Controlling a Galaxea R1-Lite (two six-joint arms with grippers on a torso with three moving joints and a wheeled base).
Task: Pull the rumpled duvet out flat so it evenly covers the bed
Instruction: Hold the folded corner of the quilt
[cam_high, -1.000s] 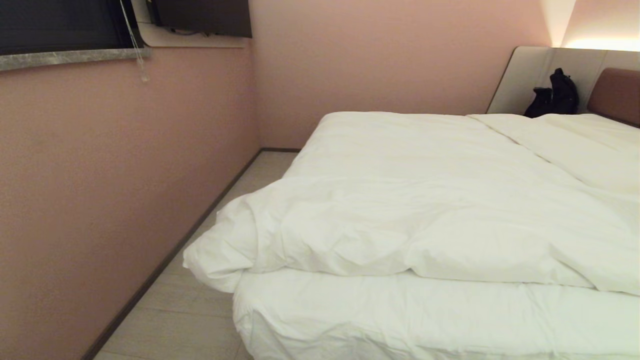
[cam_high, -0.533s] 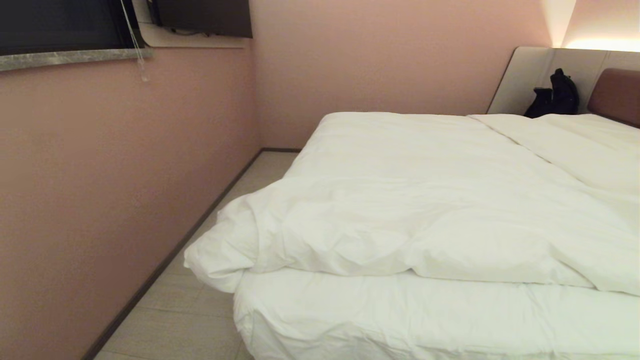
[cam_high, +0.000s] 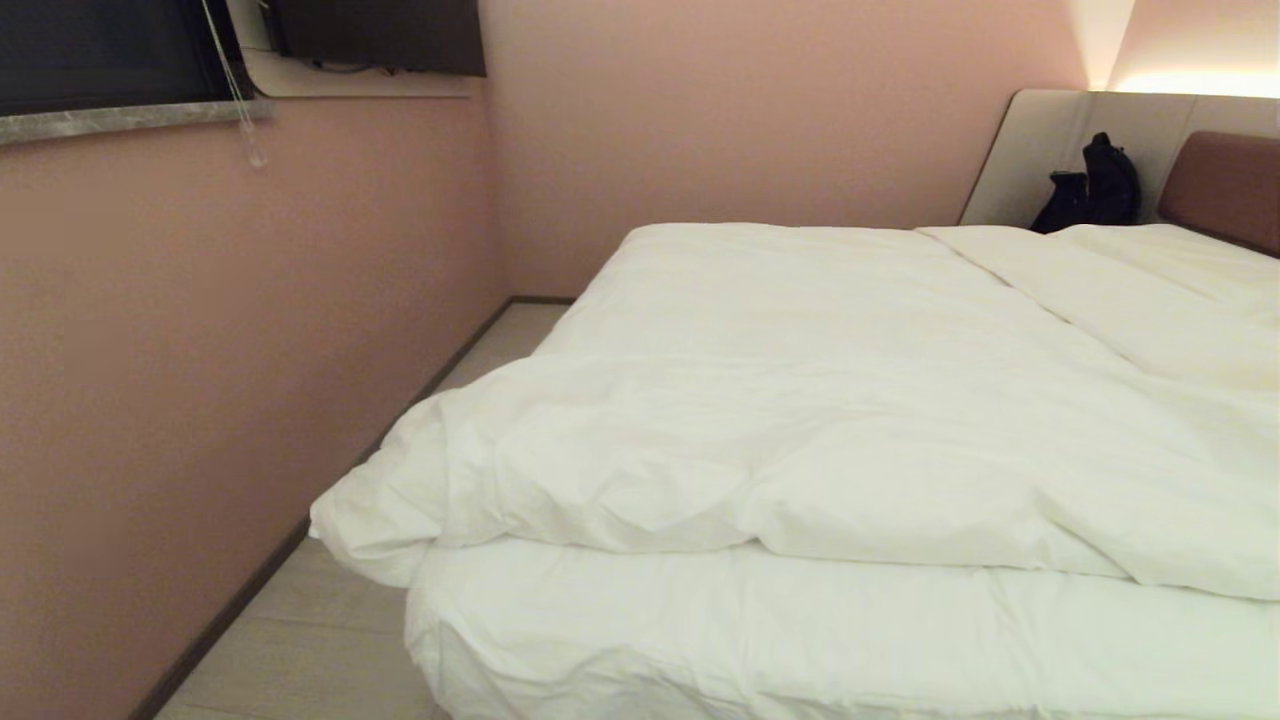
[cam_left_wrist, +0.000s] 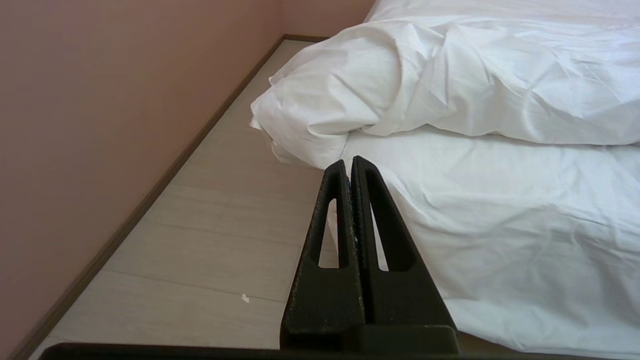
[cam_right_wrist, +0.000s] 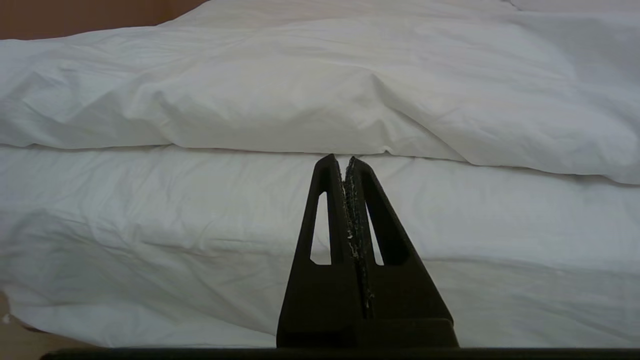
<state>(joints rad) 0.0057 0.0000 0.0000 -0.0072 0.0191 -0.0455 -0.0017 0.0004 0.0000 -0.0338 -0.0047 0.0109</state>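
Observation:
The white puffy duvet (cam_high: 800, 420) lies on the bed (cam_high: 750, 630), its foot edge bunched and pulled back from the mattress end. One duvet corner (cam_high: 365, 510) hangs off the bed's left side over the floor. Bare mattress sheet shows below that edge. Neither arm is in the head view. My left gripper (cam_left_wrist: 349, 162) is shut and empty, held short of the bed's left foot corner, with the duvet (cam_left_wrist: 450, 80) beyond it. Facing the foot of the bed, my right gripper (cam_right_wrist: 340, 161) is shut on nothing, below the duvet's (cam_right_wrist: 320, 95) edge.
A pink wall (cam_high: 200, 350) runs close along the bed's left side, leaving a narrow strip of pale floor (cam_high: 300, 640). A black bag (cam_high: 1090, 190) sits by the headboard (cam_high: 1225, 180). A window ledge (cam_high: 100, 120) is at upper left.
The whole head view has shifted left between the earlier frames and now, so the camera has moved rightward. The duvet and bed keep their arrangement.

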